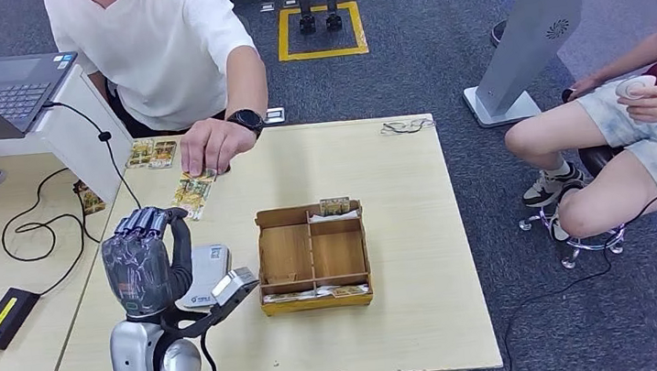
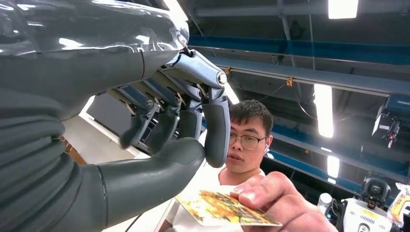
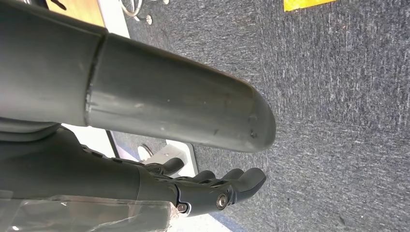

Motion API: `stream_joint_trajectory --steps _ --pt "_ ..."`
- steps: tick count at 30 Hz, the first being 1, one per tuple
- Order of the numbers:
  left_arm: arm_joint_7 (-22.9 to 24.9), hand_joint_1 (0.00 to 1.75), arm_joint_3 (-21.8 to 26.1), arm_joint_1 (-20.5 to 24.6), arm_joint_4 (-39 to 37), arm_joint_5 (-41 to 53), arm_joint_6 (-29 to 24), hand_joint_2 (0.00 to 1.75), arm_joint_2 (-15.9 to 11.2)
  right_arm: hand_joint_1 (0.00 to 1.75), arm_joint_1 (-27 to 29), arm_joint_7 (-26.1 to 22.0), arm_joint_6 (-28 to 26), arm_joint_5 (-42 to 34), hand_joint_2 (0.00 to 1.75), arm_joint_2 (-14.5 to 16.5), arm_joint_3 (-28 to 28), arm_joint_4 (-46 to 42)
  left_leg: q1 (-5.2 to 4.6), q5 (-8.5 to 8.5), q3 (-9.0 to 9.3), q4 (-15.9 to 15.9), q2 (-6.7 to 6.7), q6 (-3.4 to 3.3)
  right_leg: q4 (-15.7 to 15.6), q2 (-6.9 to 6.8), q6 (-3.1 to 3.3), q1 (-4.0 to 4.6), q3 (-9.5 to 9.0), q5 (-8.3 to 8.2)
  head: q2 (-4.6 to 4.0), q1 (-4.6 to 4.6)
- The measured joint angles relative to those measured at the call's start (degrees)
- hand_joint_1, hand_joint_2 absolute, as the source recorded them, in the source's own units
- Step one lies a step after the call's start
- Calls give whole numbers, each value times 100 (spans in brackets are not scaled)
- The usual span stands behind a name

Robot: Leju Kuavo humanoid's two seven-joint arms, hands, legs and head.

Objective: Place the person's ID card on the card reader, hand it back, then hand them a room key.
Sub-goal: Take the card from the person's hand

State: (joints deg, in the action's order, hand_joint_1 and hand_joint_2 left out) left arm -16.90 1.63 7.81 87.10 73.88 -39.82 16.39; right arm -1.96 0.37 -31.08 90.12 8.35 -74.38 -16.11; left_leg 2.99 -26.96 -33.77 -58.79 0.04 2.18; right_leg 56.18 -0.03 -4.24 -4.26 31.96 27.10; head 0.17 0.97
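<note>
The ID card (image 1: 194,189), printed in yellow and orange, is held flat by the person's hand (image 1: 206,146) well above the pale wooden table (image 1: 404,233), beyond the card reader. In the left wrist view it is seen pinched at one edge by the person's fingertips (image 2: 251,193). The card reader (image 1: 205,274), a white-grey flat device with a small blue mark, lies on the table just left of the wooden tray (image 1: 312,256). A room key (image 1: 334,206) is stood upright in the tray's far compartment.
</note>
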Motion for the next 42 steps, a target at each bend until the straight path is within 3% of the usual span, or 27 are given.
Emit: stream_joint_trajectory --steps 12,16,17,32,42 --pt "-426 175 9 6 67 -578 -2 175 3 0 1 -69 -28 -3 0 -10 0 8 0 0 0 0 0 0 0 0 0 0 0 0 0 0" --pt "-521 5 10 6 110 -726 -2 175 5 0 1 -100 -52 -15 0 -23 1 9 0 0 0 0 0 0 0 0 0 0 -1 0 0 0" --pt "-522 0 11 6 116 -758 -2 175 7 0 1 -109 -59 -17 0 -27 1 9 0 0 0 0 0 0 0 0 0 0 -1 0 0 -1" --pt "-522 0 92 0 148 -875 -2 175 15 0 0 -135 -98 -17 0 -47 0 14 0 0 0 0 0 0 0 0 0 0 0 0 0 1" --pt "-481 0 201 -12 255 -463 -2 175 15 0 -4 -211 -101 -17 0 -61 0 42 0 0 0 0 0 0 0 0 0 0 0 0 0 1"
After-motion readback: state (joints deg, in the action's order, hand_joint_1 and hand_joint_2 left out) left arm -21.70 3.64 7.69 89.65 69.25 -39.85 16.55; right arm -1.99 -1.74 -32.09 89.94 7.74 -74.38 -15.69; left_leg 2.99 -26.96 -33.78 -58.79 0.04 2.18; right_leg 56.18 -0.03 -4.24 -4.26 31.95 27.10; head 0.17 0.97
